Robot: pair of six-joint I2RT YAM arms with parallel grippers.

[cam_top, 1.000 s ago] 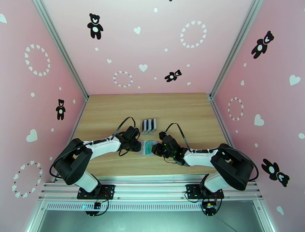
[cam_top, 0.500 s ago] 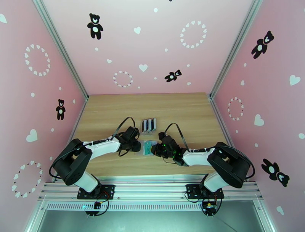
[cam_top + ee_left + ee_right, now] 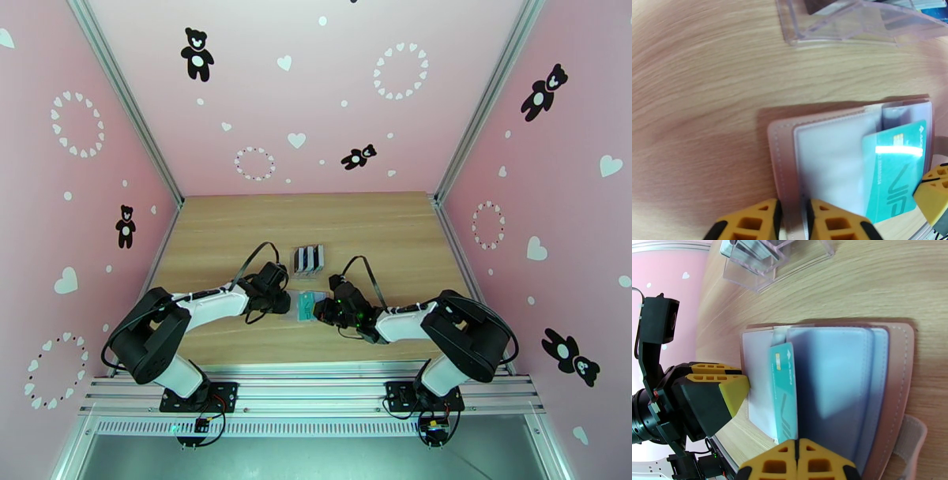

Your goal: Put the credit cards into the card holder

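Note:
The tan-pink card holder [image 3: 302, 313] lies open on the table between my two grippers. A teal credit card [image 3: 892, 169] rests on its clear left sleeve [image 3: 825, 158], the card's top corners lying uncovered. My left gripper [image 3: 794, 211] pinches the holder's outer cover edge [image 3: 776, 158], its jaws close together. My right gripper [image 3: 797, 445] is shut, its tips against the near end of the card [image 3: 784, 398]. I cannot tell if it pinches the card. The card stands tilted over the sleeve pages [image 3: 833, 378] there.
A clear slotted stand [image 3: 308, 259] with several cards upright in it sits just behind the holder, close to both wrists. The holder's snap tab [image 3: 914, 437] sticks out beside my right gripper. Bare wood stretches to the back and sides, enclosed by pink walls.
My right arm has edged left toward the holder with its gripper still shut. The left gripper's jaws have narrowed onto the cover edge. The holder and stand have stayed put.

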